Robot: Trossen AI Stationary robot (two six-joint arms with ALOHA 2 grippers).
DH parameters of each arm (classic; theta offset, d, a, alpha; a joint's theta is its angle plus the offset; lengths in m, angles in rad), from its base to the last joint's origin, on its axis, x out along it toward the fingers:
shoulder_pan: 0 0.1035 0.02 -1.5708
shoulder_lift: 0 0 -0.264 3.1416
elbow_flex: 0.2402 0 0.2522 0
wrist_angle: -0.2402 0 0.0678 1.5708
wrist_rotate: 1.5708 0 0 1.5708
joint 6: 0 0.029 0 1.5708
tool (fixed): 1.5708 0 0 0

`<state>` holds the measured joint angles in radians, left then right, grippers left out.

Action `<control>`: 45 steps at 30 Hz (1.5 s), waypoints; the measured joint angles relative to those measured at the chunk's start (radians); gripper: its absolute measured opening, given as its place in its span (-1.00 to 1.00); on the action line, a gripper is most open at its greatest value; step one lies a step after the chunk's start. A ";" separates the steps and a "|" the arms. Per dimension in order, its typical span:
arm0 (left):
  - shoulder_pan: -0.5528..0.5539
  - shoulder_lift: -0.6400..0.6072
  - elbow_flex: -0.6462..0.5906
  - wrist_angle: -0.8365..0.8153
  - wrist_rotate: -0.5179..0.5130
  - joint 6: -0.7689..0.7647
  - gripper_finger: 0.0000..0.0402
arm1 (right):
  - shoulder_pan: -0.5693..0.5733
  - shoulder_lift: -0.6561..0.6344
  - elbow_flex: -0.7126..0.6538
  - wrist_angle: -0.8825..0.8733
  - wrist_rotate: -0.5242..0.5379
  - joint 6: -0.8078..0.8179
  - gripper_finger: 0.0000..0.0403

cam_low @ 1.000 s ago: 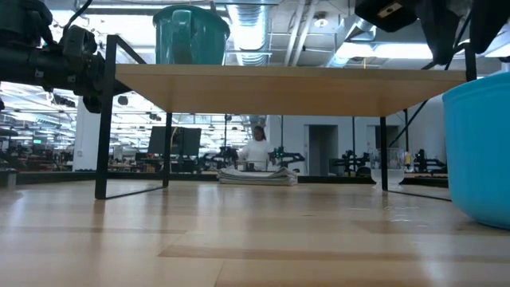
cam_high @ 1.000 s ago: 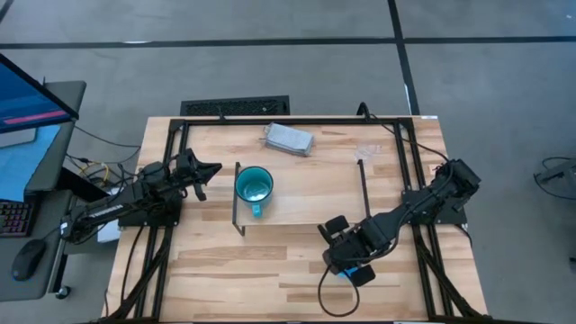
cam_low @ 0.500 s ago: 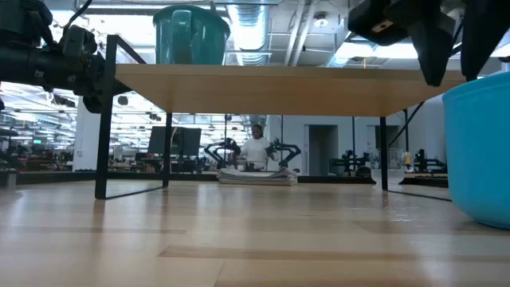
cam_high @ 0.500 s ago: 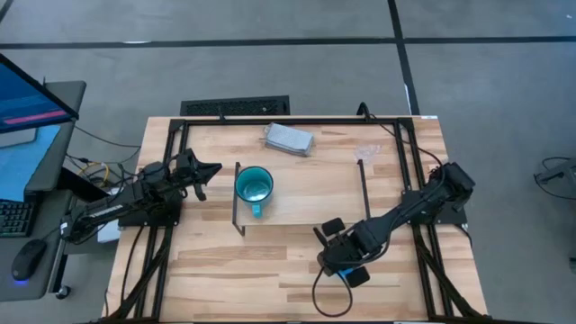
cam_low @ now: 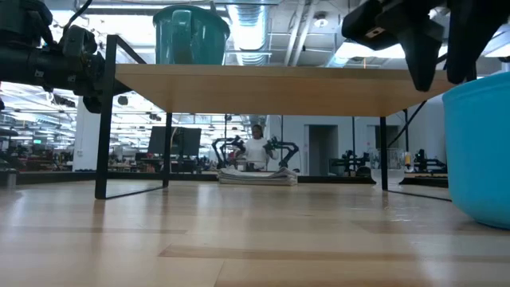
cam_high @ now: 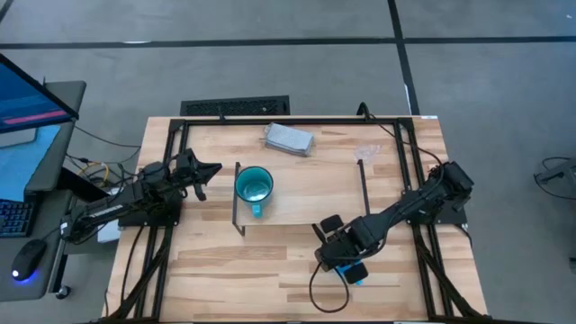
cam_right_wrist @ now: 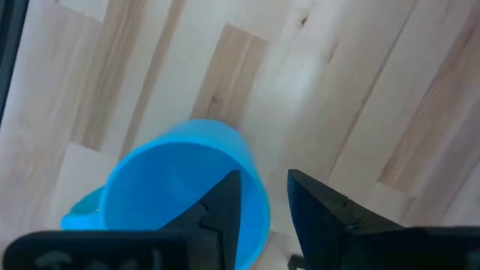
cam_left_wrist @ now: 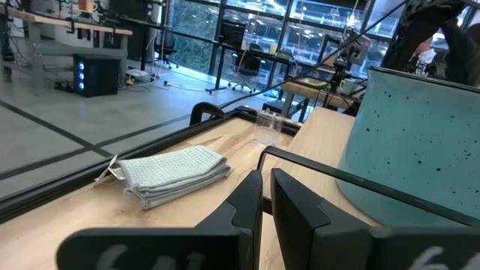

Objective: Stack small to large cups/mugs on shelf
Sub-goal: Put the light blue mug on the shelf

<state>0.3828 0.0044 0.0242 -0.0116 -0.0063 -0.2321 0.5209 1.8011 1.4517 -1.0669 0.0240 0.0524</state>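
Note:
The teal mug (cam_high: pixel 254 187) stands upright on the left end of the light-wood shelf (cam_high: pixel 315 193); it also shows in the low view (cam_low: pixel 191 36). The blue mug (cam_right_wrist: pixel 180 199) stands on the tabletop in front of the shelf's right part. My right gripper (cam_right_wrist: pixel 264 176) is open above it, pointing down, one finger over the mug's inside and one outside its wall, about at rim height (cam_low: pixel 442 76). The clear cup (cam_high: pixel 367 151) stands on the table behind the shelf. My left gripper (cam_high: pixel 211 168) is shut, level, just left of the teal mug (cam_left_wrist: pixel 420 142).
A folded grey cloth (cam_high: pixel 288 139) lies at the table's far edge, behind the shelf. Dark frame rails (cam_high: pixel 171 180) run along the table's sides. The shelf's thin dark legs (cam_low: pixel 102 119) stand on the tabletop. A person stands far off in the room (cam_low: pixel 256 147).
My right gripper has gone a little toward the table's left edge and down, closer over the blue mug. The mugs, the cup and my left gripper have kept still.

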 joint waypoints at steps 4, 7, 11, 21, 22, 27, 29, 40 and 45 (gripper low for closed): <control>0.000 0.000 0.000 0.000 0.000 0.000 -0.90 | 0.000 0.007 0.000 -0.004 -0.010 -0.027 -0.35; 0.000 0.000 0.000 0.000 0.000 0.000 -0.90 | -0.002 0.010 0.000 -0.005 -0.042 -0.027 -0.35; 0.000 0.000 0.000 0.000 0.000 0.000 -0.90 | -0.004 0.021 -0.001 -0.032 -0.046 -0.051 -0.35; 0.000 0.000 0.000 0.000 0.000 0.006 -0.90 | -0.015 0.021 -0.018 -0.022 -0.049 -0.038 -0.35; 0.000 0.000 0.000 0.000 0.000 0.006 -0.90 | -0.016 0.021 -0.018 -0.022 -0.050 -0.037 -0.35; 0.000 0.000 0.000 0.000 0.000 0.007 -0.90 | -0.020 0.021 -0.018 -0.018 -0.053 -0.037 -0.42; 0.000 0.000 0.000 0.000 0.000 0.007 -0.90 | -0.019 0.021 -0.018 -0.016 -0.054 -0.037 -0.47; 0.000 0.000 0.000 0.000 0.000 0.006 -0.90 | -0.022 0.019 -0.038 0.025 -0.080 -0.034 -0.59; 0.000 0.000 0.000 0.000 0.000 0.006 -0.90 | -0.022 0.015 -0.074 0.072 -0.094 -0.029 -0.59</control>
<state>0.3828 0.0044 0.0242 -0.0116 -0.0063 -0.2264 0.4987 1.8164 1.3775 -0.9951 -0.0700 0.0235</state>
